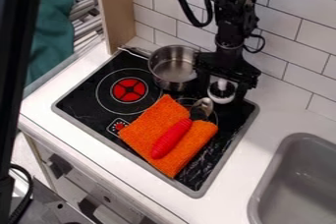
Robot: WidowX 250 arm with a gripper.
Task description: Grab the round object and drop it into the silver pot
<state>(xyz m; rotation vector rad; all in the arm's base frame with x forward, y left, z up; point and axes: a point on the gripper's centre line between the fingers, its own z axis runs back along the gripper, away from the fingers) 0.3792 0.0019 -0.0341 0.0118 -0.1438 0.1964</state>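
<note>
Hazard noted: the white round object (pixel 221 101) may slip or roll at the grasp.
I find the hand (pixel 222 92) open, its fingers apart on either side of the object, which sits by the right-hand end of the stove's (pixel 118 142) wall-side edge; I cannot tell whether either finger touches it. My assessment: curved sides could squirt out if I close off-centre or too high. The metal spoon (pixel 202 105) lies just beside it, partly on the orange cloth (pixel 156 120), so a low sideways drift could catch either. The silver pot (pixel 174 66) stands close to the hand along the same edge; crossing without enough lift could strike its rim, shifting the pot and spoiling the drop.
</note>
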